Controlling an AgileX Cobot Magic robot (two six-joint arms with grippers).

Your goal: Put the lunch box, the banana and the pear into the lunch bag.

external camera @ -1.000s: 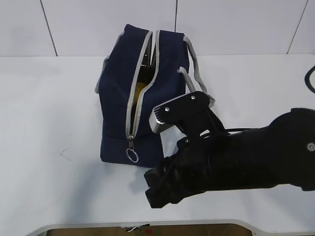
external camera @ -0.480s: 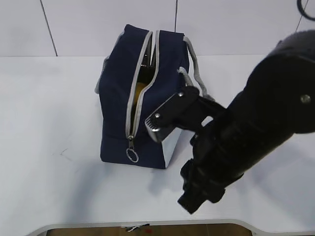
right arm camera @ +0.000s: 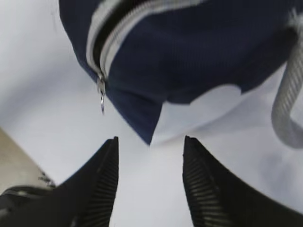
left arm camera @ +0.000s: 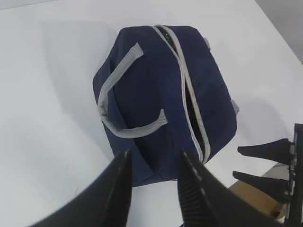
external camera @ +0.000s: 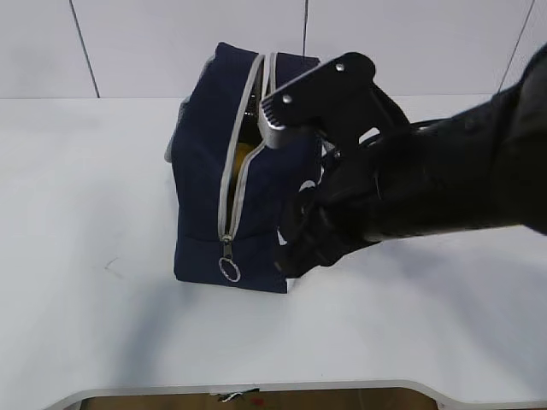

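— What's changing?

— My right hand (right arm camera: 150,182) is rising from the counter (external camera: 85,188) toward the lunch bag (external camera: 209,184) — fingers spread wide, holding nothing.

— And the food?

— Something yellow is showing inside the zipper gap; nothing is lying outside.

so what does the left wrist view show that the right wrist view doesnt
Only the left wrist view: the bag's whole top, with one grey handle lying across the near side, the zip gap running the length of the top, and the right gripper off to the right.

Only the right wrist view: the metal ring pull hanging at the end of the zip, and the bag's white lower panel.

Both: the navy lunch bag, its grey zipper partly open, the white table, and open gripper fingers at the bottom of the frame.
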